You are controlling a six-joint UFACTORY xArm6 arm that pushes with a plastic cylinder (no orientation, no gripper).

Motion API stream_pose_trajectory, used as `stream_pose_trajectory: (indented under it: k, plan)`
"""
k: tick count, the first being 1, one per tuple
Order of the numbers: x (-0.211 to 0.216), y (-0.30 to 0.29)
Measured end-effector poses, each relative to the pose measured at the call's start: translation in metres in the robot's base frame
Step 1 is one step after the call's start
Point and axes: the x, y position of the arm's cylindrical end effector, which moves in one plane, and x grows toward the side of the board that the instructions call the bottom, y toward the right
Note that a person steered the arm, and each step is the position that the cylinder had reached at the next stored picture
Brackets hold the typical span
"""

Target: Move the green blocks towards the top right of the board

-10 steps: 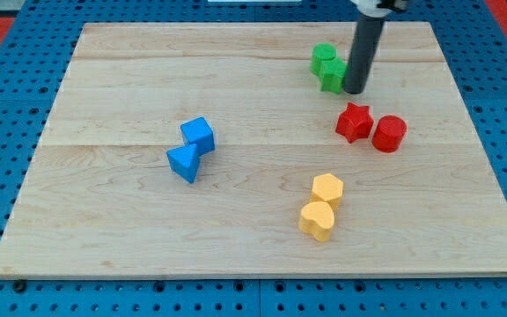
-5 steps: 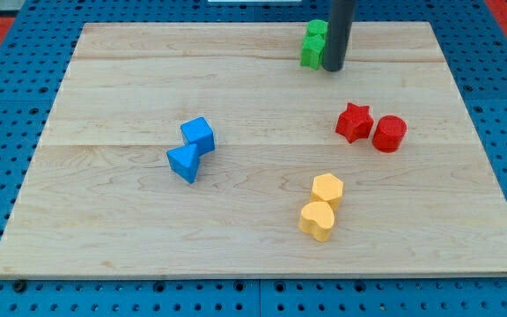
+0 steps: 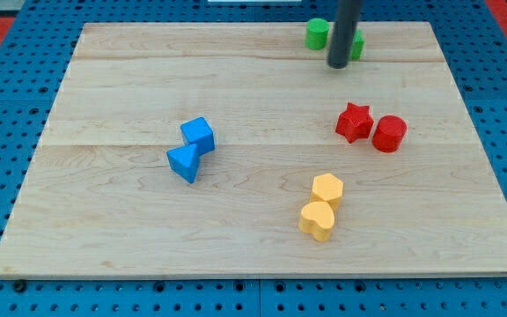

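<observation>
Two green blocks sit near the view's top edge of the wooden board [image 3: 104,220], right of centre. One green block [image 3: 317,33] is round-looking and stands left of the rod. The other green block [image 3: 356,44] shows only as a sliver right of the rod, its shape hidden. My tip [image 3: 337,65] rests on the board just below and between them, with the dark rod rising in front of them.
A red star block [image 3: 354,121] and a red cylinder [image 3: 389,133] lie at the right. A blue cube [image 3: 198,135] and a blue triangular block [image 3: 183,163] lie left of centre. Two yellow blocks [image 3: 326,189] [image 3: 318,220] lie at the bottom.
The two green blocks have been pushed up towards the view's top edge and have separated. My tip moved up from beside them, then slightly right between them.
</observation>
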Motion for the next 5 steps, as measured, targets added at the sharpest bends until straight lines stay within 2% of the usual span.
stream_pose_trajectory:
  k: [1,3,4,5]
  plan:
    - [-0.025,-0.054]
    - [-0.082,-0.051]
    - [-0.074,0.012]
    - [-0.045,-0.016]
